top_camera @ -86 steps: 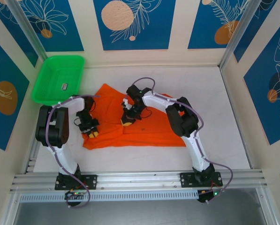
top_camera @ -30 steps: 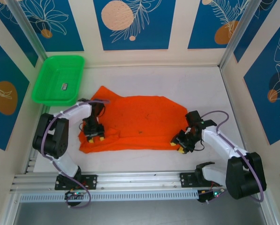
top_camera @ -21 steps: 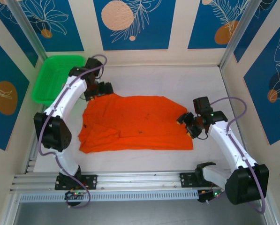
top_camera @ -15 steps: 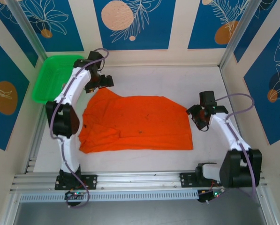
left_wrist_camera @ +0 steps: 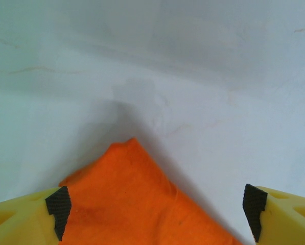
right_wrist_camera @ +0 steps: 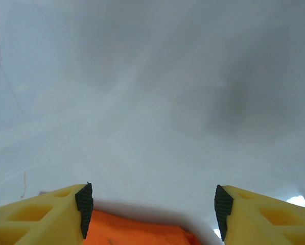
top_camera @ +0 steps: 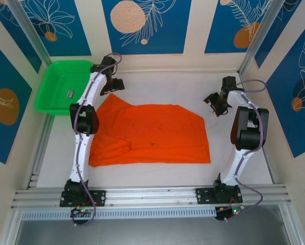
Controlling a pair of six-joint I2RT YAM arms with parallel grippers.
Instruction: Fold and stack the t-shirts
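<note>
No words, numbers or brand marks can be read anywhere. A small dark object lies in the green tray. It is too small to show any lettering.

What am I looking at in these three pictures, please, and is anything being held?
Two robot arms are bolted to the near table edge. The wide picture comes from a camera above and behind them; the two close-ups come from wrist cameras, looking out between yellow fingers. An orange t-shirt lies spread on the white table, near a green tray. The left gripper hovers at the shirt's far left corner, the right gripper near its far right corner. Both are open and hold nothing.
</note>
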